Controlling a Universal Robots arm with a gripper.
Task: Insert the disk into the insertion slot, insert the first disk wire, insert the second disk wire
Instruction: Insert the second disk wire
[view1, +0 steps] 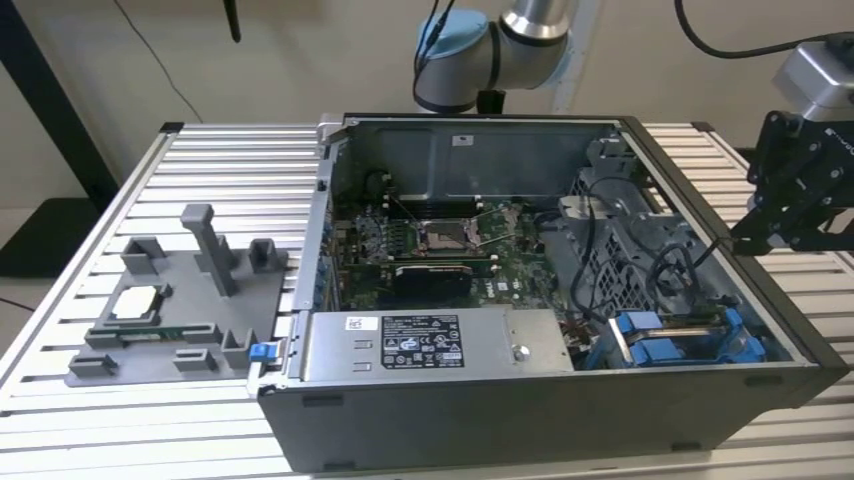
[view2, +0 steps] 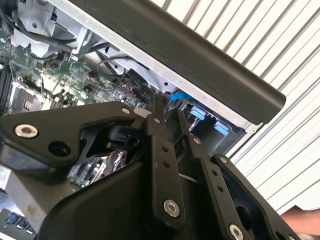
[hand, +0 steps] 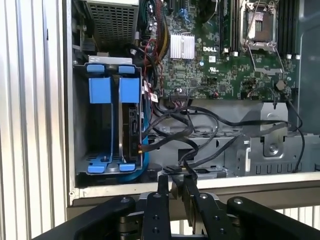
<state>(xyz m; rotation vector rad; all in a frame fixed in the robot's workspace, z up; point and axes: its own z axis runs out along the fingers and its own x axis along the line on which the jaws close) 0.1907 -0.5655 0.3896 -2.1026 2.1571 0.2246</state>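
We see the gripper (hand: 174, 183) (view2: 169, 113) in both wrist views. Its claw is narrow, fingers nearly together, with nothing visible between them. In the exterior view it hangs off the open case (view1: 534, 425) on that view's right, clear of the wall. The disk (hand: 133, 125) sits on edge in the insertion slot (hand: 82, 150), its blue carrier at the case's corner. Black cables (hand: 192, 131) loop just beside it. One end lies near the disk's edge, but we can't tell if it's plugged in.
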